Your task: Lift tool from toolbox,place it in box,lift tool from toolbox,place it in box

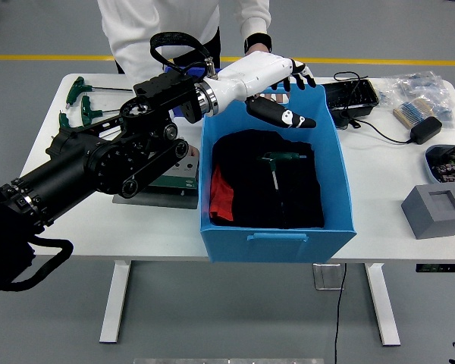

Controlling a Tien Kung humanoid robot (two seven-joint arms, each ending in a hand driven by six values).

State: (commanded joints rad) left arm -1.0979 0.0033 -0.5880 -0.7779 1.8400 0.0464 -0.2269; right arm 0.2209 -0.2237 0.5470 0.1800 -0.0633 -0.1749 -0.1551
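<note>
Hand: left hand (277, 76) hovers over the bin's far rim, fingers spread, holding nothing; its black arm (98, 163) crosses the counter's left half.
Tool: green-handled T-wrench (279, 164) lies inside the bin on dark cloth (246, 178), apart from the hand.
Bin: blue bin (277, 246) stands at the counter's (379, 197) near edge, about mid-width.
Toolbox: grey tray (174, 182) sits just left of the bin, partly hidden by the arm.
Spare wrenches: green T-handles (80, 102) lie at the far left corner.
Person: white-sleeved person (148, 30) stands at the far edge, 1 hand mostly hidden behind the robot's.
Grey block: (434, 210) near the right edge.
</note>
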